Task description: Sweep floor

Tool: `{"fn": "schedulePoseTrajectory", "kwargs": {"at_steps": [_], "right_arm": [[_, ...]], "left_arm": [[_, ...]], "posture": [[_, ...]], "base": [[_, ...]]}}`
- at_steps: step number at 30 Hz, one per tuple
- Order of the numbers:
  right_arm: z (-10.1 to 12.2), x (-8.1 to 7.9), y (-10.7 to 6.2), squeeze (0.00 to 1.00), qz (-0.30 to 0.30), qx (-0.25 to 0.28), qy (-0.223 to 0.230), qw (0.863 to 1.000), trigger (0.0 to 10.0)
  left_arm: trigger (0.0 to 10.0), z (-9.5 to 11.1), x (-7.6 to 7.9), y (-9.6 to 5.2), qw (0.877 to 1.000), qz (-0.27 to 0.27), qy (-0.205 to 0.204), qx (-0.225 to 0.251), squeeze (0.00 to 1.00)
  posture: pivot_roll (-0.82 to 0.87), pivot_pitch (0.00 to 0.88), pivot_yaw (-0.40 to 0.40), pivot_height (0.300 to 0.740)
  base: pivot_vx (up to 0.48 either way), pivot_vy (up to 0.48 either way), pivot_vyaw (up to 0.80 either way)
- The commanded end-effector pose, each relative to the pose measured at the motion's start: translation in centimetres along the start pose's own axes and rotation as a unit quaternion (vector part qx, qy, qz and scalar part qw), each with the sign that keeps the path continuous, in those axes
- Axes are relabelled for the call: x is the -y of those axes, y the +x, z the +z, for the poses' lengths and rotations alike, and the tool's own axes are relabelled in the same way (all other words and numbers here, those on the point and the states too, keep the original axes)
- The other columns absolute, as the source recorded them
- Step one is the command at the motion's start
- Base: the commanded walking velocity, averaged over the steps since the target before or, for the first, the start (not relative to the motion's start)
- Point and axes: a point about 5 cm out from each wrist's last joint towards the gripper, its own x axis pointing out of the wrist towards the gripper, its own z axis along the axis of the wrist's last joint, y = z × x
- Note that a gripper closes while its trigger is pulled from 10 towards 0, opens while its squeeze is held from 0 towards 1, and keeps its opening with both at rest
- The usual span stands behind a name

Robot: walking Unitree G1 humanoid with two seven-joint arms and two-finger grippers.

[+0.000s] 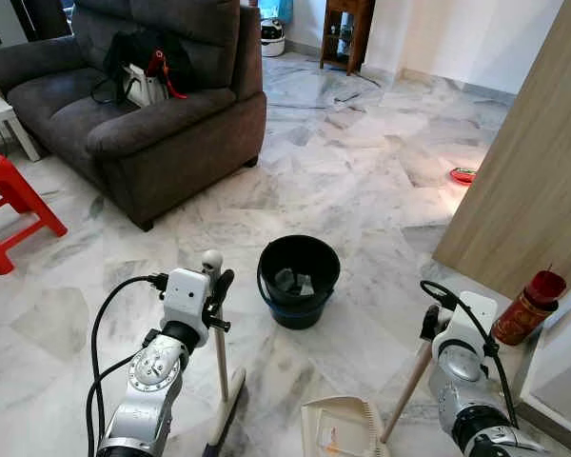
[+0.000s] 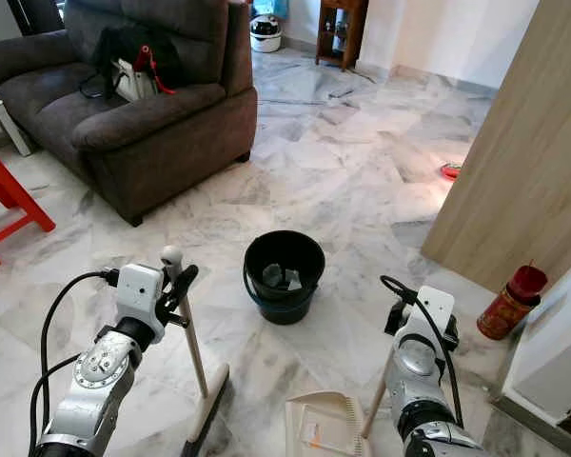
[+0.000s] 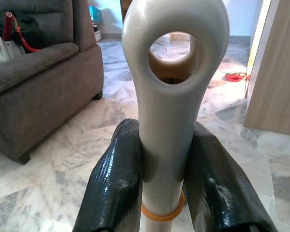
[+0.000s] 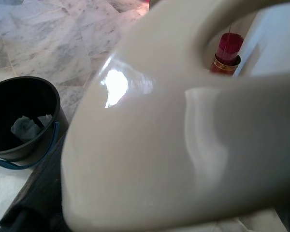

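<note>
My left gripper [image 1: 217, 290] is shut on the top of a cream broom handle [image 1: 221, 357], which runs down to the broom head [image 1: 226, 414] on the marble floor. In the left wrist view both black fingers [image 3: 117, 183] press the handle [image 3: 171, 96] just below its hanging loop. My right gripper [image 1: 436, 328] holds the slanted handle [image 1: 406, 392] of a cream dustpan [image 1: 341, 427] resting on the floor. The right wrist view has that handle [image 4: 183, 130] pressed close against the lens. A black bucket [image 1: 298, 279] with crumpled paper inside stands between and ahead of both arms.
A grey sofa [image 1: 143, 105] with a bag on it stands at the back left, a red stool [image 1: 14, 205] beside it. A wooden panel [image 1: 533, 171] rises on the right, with a red canister [image 1: 525, 309] at its foot. Open marble floor [image 1: 362, 162] stretches ahead.
</note>
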Motion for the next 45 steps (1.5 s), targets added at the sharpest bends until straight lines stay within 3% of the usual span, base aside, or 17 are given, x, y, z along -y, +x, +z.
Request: {"fn": "schedulePoseTrajectory", "kwargs": {"at_steps": [1,12,13,24,25,45], "right_arm": [[-0.4,0.5,0.0,1.00,-0.006,-0.007,0.004,1.000,10.0],[0.1,0.2,0.1,1.00,0.026,0.009,0.028,0.999,10.0],[0.2,0.1,0.1,0.00,0.038,0.009,0.031,0.999,10.0],[0.3,0.1,0.2,0.00,0.063,0.005,0.036,0.997,10.0],[0.3,0.1,0.2,1.00,0.068,0.006,0.041,0.997,10.0],[0.9,0.4,0.3,1.00,0.081,0.029,0.049,0.995,10.0]], "left_arm": [[10.0,0.9,-0.1,0.4,1.000,-0.004,0.007,0.016,0.00],[10.0,0.9,-0.1,0.4,1.000,-0.006,0.007,0.016,0.00],[10.0,0.9,0.0,0.4,1.000,-0.007,0.007,0.016,0.00],[10.0,0.8,0.1,0.5,1.000,-0.011,0.005,0.014,0.00],[10.0,0.8,0.1,0.5,1.000,-0.012,0.005,0.014,0.00],[10.0,0.8,0.2,0.5,1.000,-0.016,0.004,0.014,0.00]], "posture": [[0.11,0.000,-0.017,0.740],[0.11,0.000,-0.016,0.740],[0.11,0.000,-0.016,0.740],[0.11,0.000,-0.016,0.740],[0.11,0.000,-0.015,0.740],[0.12,0.000,-0.015,0.740]], "base": [[0.000,0.000,0.00],[0.000,0.000,0.00],[0.000,0.000,0.00],[0.000,0.000,0.00],[0.000,0.000,0.00],[0.000,0.000,0.00]]}}
